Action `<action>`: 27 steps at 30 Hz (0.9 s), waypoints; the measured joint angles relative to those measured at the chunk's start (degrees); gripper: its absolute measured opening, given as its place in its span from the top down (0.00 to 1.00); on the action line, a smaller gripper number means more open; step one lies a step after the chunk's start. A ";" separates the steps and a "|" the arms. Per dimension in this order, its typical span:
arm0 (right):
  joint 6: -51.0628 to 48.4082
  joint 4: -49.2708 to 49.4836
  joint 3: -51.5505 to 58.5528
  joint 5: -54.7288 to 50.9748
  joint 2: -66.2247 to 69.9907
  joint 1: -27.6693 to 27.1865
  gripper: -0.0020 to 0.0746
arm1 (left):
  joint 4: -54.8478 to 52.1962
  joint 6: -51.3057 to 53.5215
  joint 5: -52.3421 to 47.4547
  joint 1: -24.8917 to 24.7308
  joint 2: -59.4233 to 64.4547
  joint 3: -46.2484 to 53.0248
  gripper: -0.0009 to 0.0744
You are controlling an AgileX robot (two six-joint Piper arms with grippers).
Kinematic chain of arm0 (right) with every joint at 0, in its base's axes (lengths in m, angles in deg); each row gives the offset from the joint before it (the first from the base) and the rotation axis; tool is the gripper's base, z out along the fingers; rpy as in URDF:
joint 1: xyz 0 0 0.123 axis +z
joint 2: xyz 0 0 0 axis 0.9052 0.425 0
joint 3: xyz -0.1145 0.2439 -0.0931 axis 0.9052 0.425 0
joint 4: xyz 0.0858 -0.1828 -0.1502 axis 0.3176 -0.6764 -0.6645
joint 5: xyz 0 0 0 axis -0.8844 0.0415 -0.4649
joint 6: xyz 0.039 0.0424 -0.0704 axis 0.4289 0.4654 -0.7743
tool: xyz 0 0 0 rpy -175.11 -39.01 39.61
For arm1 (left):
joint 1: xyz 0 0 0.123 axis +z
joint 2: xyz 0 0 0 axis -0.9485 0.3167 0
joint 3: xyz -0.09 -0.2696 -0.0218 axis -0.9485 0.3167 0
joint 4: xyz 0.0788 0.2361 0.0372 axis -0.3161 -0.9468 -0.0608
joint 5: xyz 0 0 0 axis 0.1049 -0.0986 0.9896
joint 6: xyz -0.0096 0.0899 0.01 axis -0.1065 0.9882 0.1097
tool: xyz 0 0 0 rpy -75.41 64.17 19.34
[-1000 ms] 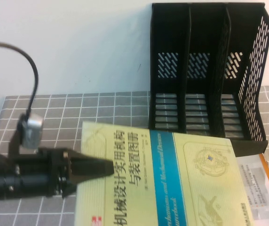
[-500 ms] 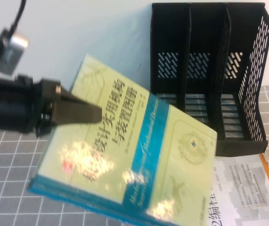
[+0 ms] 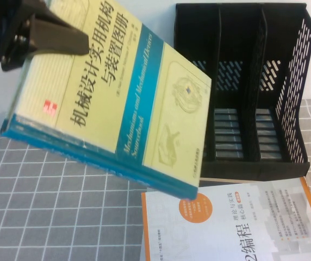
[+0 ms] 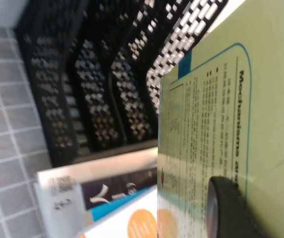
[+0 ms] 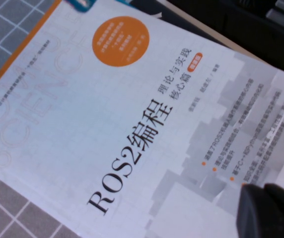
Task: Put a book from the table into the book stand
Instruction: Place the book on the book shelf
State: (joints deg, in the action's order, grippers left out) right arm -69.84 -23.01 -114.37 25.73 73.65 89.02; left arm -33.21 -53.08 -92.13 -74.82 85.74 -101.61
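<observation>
My left gripper (image 3: 57,38) is shut on the far-left end of the pale yellow-green book (image 3: 112,92) with the blue band. It holds the book in the air, tilted, blue spine down, left of and partly in front of the black three-slot book stand (image 3: 253,81). In the left wrist view one black finger (image 4: 226,208) presses on the book's cover (image 4: 231,99), with the stand (image 4: 82,84) beyond it. My right gripper (image 5: 271,210) is shut and empty, low over the white book (image 5: 132,114); it is out of sight in the high view.
The white book with the orange circle and edge (image 3: 226,223) lies flat on another book on the grey grid cloth (image 3: 52,206) in front of the stand. The stand's three slots hold nothing. Bare cloth lies at the front left.
My left gripper has lifted the yellow-green book off the table, up and to the far left, tilting it steeper. The white book beneath it now shows.
</observation>
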 joint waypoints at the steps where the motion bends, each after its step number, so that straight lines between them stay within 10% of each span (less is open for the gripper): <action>1: 0.09 0.00 0.00 -0.26 0.00 0.00 0.97 | -1.88 -1.28 0.53 -1.04 0.48 -1.32 0.73; 27: 1.54 0.00 0.00 -4.10 -0.08 0.00 0.97 | -49.28 -31.44 -2.82 -29.02 28.45 -45.00 0.73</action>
State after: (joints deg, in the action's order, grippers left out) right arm -68.30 -23.01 -114.37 21.63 73.56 89.02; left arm -82.49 -84.52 -94.96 -103.83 114.19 -146.61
